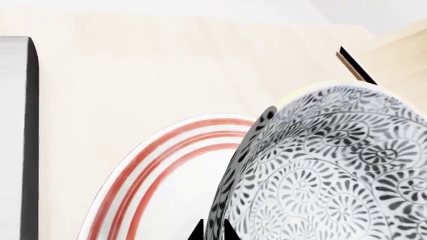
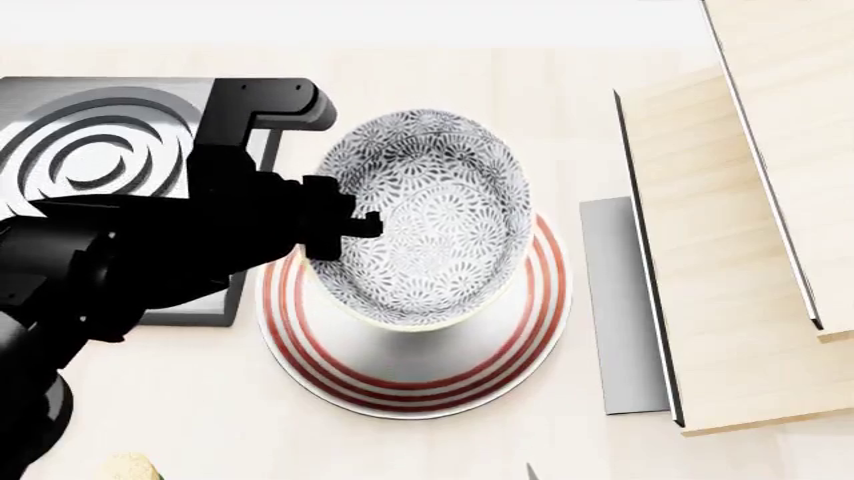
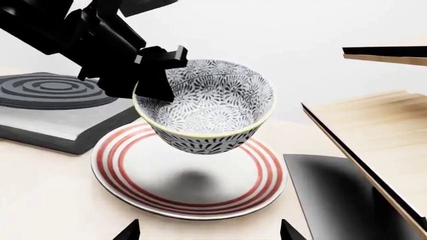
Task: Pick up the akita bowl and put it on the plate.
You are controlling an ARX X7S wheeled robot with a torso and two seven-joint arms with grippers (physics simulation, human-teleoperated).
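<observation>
On my left wrist camera the akita bowl (image 1: 333, 170) fills the lower right of the frame, its rim caught between the two dark tips of the left gripper (image 1: 212, 231), so that claw is clamped on the bowl's wall. Behind it curves the plate (image 1: 160, 165) with its red rings, bare in the middle.

From the head camera, the left gripper (image 2: 340, 222) bites the bowl (image 2: 427, 215) at its 9 o'clock edge. The bowl overlaps the plate (image 2: 414, 385) but sits toward the plate's 12 o'clock side, not centred. The burner (image 2: 94, 150) lies at 10 o'clock of the plate, a wooden cabinet (image 2: 721, 250) at 3 o'clock.

The right wrist camera settles the height — the bowl (image 3: 207, 107) hangs clear above the plate (image 3: 190, 185), tilted, with its shadow on the white centre. The left gripper (image 3: 157, 75) pinches its rim. Only two tips of the right gripper (image 3: 210, 232) show, set well apart and holding nothing.

My worry is the one-sided rim pinch: a deep bowl held this way could swing or slip. Let go from this height and tilt, I judge it would land on an edge, rock and skid the plate — or roll off toward the burner.
</observation>
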